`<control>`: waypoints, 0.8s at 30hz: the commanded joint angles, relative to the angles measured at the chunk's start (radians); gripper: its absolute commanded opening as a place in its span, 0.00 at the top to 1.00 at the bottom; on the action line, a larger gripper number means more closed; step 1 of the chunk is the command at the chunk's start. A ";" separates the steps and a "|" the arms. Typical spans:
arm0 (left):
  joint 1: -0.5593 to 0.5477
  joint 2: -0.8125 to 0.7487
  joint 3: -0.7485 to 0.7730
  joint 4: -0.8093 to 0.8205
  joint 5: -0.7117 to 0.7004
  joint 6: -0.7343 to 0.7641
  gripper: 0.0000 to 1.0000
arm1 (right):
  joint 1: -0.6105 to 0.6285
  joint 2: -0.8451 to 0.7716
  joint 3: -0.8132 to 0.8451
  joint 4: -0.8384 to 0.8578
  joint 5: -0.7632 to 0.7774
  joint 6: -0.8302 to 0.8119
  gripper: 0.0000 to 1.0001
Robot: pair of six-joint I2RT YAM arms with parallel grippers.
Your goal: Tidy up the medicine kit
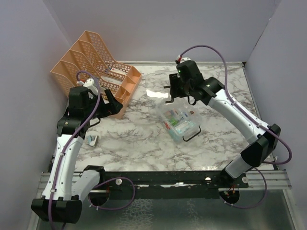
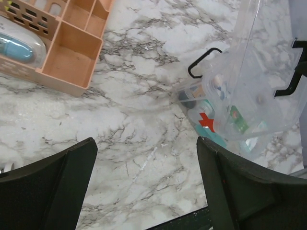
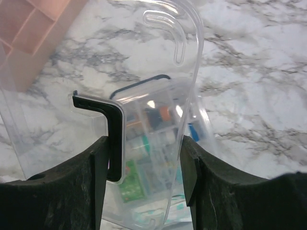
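At the scene's centre the medicine kit (image 1: 181, 123) lies open, probably light, stiff and slippery, best gripped by its black handle (image 1: 192, 134) or rim; the right gripper (image 3: 144, 163) pinches its clear lid (image 3: 163, 62), while the left gripper (image 2: 146, 143) hangs spread and empty.

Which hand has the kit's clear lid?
The right hand: the clear plastic lid with its black clip sits clamped between its fingers. The left hand is open and empty, over the marble table near the peach mesh rack.
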 commanded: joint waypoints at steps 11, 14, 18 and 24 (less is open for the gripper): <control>-0.095 0.086 -0.152 0.253 0.257 -0.113 0.12 | -0.241 -0.111 -0.140 -0.114 -0.322 -0.311 0.47; -0.140 0.109 -0.175 0.308 0.245 -0.140 0.12 | -0.268 -0.108 -0.147 -0.125 -0.346 -0.343 0.47; -0.200 0.152 -0.203 0.375 0.239 -0.178 0.12 | -0.287 -0.105 -0.163 -0.111 -0.389 -0.379 0.46; -0.233 0.199 -0.210 0.418 0.240 -0.196 0.12 | -0.294 -0.034 -0.153 -0.130 -0.410 -0.424 0.44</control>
